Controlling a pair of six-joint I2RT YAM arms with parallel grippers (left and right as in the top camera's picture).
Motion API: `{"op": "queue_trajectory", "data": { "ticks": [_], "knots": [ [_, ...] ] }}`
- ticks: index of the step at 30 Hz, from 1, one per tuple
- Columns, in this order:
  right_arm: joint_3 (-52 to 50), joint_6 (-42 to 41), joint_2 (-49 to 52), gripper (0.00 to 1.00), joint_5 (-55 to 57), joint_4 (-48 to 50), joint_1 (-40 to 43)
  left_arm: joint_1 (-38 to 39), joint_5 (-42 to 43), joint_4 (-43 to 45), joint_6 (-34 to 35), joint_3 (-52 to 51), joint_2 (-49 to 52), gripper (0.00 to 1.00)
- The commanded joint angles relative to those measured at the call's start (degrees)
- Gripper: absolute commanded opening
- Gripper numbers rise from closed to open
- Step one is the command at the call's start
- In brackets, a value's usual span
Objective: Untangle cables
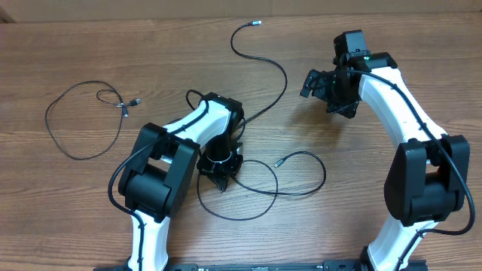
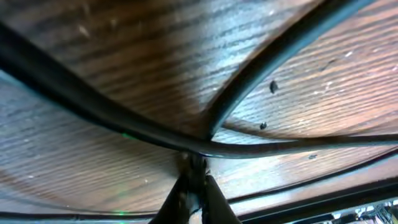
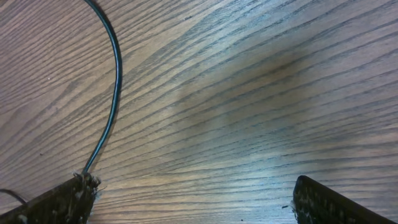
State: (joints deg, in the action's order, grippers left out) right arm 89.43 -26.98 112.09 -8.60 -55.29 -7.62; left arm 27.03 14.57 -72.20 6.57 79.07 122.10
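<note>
Left tool pinches cable at its tips (right tool spread wide)

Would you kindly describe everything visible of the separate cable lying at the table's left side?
The cable is a thin, black, flexible cord, apparently rubber-coated. It lies flat on the wooden table in one wide open loop, with a smaller curl near its ends, where a small silvery-tipped plug shows. It rests apart from the other cable, the left arm and the right arm; only the table touches it.
</note>
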Motion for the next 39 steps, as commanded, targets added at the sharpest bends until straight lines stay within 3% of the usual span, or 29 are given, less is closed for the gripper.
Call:
{"op": "queue_trajectory", "data": {
  "ticks": [1,6,12,24,33,39],
  "knots": [
    [-0.11,0.02,-0.2,1.0,0.15,0.17,-0.13,0.39,-5.31,2.99,5.07,-0.52,-0.11,0.04],
    [-0.11,0.04,-0.2,1.0,0.15,0.17,-0.13,0.37,-13.51,0.5,9.77,2.12,-5.33,0.04],
    [-0.11,0.02,-0.2,1.0,0.15,0.17,-0.13,0.37,-30.14,-3.72,20.04,3.78,-19.78,0.04],
    [-0.11,0.02,-0.2,1.0,0.15,0.17,-0.13,0.39,-30.67,8.35,20.41,7.37,-45.62,0.04],
    [-0.11,0.02,-0.2,1.0,0.15,0.17,-0.13,0.39,-33.03,10.88,20.44,7.34,-51.12,0.04],
    [-0.11,0.02,-0.2,1.0,0.15,0.17,-0.13,0.33,-51.01,4.9,24.26,7.34,-48.3,0.04]
  ]
}}
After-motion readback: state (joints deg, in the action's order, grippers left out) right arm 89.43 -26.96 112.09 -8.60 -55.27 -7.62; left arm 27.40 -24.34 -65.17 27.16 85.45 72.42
